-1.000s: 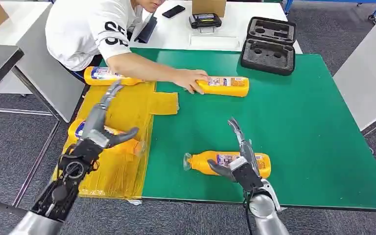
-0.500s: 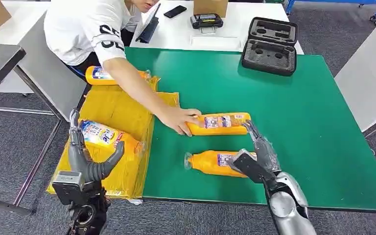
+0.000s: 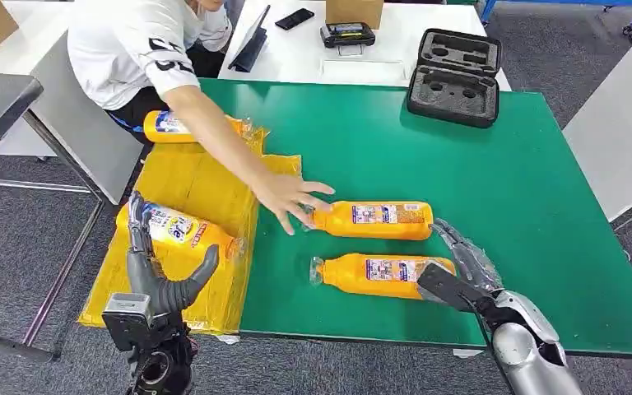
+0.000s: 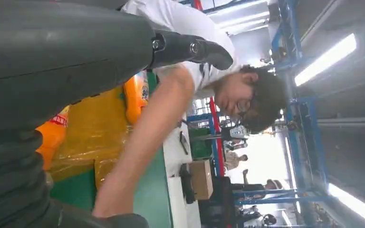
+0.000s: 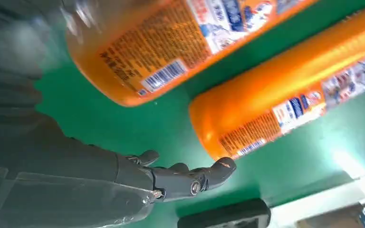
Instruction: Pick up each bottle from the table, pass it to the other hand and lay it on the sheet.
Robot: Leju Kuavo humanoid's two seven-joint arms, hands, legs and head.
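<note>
Two orange bottles lie side by side on the green table (image 3: pixel 502 164): a nearer bottle (image 3: pixel 383 274) and a farther bottle (image 3: pixel 372 220). My right hand (image 3: pixel 461 273) is open at the nearer bottle's base, its fingers spread past that end. In the right wrist view both bottle bases show, the nearer bottle (image 5: pixel 157 47) and the farther bottle (image 5: pixel 285 90), beyond my dark fingers (image 5: pixel 190 178). My left hand (image 3: pixel 152 271) is open, fingers upright, over the yellow sheet (image 3: pixel 206 185), just in front of a third bottle (image 3: pixel 183 230) lying there. A fourth bottle (image 3: pixel 185 127) lies at the sheet's far end.
A person leans over the sheet from the far left, an open hand (image 3: pixel 292 197) next to the farther bottle's cap. A black foam case (image 3: pixel 453 78) sits at the table's back edge. A white table behind holds a phone (image 3: pixel 295 18) and a small device (image 3: pixel 346 34).
The person slid the farther bottle toward me and let go of it. My right hand moved right, to the nearer bottle's base. My left hand drew back over the sheet.
</note>
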